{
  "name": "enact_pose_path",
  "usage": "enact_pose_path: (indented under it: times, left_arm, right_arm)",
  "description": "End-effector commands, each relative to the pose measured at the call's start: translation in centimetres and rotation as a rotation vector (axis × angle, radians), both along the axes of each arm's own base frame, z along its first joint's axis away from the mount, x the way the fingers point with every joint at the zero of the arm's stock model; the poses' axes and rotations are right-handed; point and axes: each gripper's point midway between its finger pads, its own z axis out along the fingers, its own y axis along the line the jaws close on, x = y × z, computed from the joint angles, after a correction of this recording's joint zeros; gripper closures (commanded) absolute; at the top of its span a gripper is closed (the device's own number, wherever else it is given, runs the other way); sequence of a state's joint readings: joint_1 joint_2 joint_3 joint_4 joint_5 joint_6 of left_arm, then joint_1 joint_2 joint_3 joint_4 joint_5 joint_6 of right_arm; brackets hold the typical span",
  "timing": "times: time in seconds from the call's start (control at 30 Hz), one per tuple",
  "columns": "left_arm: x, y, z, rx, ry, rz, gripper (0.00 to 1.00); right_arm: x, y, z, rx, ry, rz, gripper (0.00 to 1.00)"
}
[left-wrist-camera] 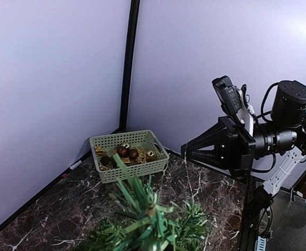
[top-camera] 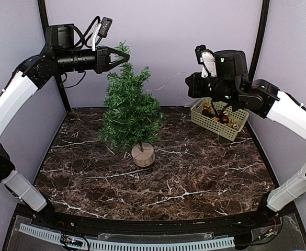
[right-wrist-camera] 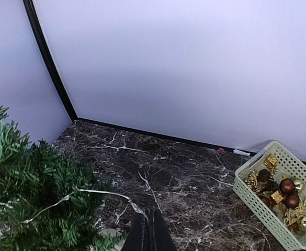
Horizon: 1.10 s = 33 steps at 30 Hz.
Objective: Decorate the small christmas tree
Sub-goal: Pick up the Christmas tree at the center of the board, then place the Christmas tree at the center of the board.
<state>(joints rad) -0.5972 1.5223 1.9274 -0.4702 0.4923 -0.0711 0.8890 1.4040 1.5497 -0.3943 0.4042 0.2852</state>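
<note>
The small christmas tree (top-camera: pixel 129 110) leans to the left at centre-left on its pale wooden stump (top-camera: pixel 143 155). My left gripper (top-camera: pixel 125 55) is shut with its tips at the tree's topmost sprig (left-wrist-camera: pixel 151 215). Its fingers are out of the left wrist view, so I cannot tell what they pinch. My right gripper (right-wrist-camera: pixel 150 213) hovers right of the tree, shut on a thin pale wire (right-wrist-camera: pixel 85 192). The wire runs across into the branches (right-wrist-camera: pixel 32 172) and also shows in the top view (top-camera: pixel 168 81). From the left wrist view the right gripper (left-wrist-camera: pixel 185 151) looks like a black wedge.
A pale green basket (top-camera: pixel 215 128) sits at the back right, below the right arm, holding brown and gold ornaments (top-camera: pixel 223 118). The basket shows in both wrist views (left-wrist-camera: pixel 137 170) (right-wrist-camera: pixel 257 204). Purple walls with black corner posts (left-wrist-camera: pixel 129 63) close in the dark marble table (top-camera: pixel 194 178).
</note>
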Motion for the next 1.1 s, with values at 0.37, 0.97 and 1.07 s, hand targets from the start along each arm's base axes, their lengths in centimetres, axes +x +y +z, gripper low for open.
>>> enact_pose_path:
  times: [0.37,0.97,1.07]
  left_arm:
    - [-5.0,-7.8,-1.3,-0.015,0.006,-0.275,0.98]
    - [-0.9,-4.4,1.6,-0.082,-0.011,0.027,0.14]
    - [1.4,-4.5,1.0,-0.112,0.065,0.033,0.15]
  right_arm:
    - [-0.2,-2.5,0.1,-0.117,-0.029,0.001,1.00]
    - [-0.1,-1.5,2.0,-0.196,-0.157,0.084,1.00]
    - [0.1,-1.0,2.5,-0.211,-0.197,0.126,1.00]
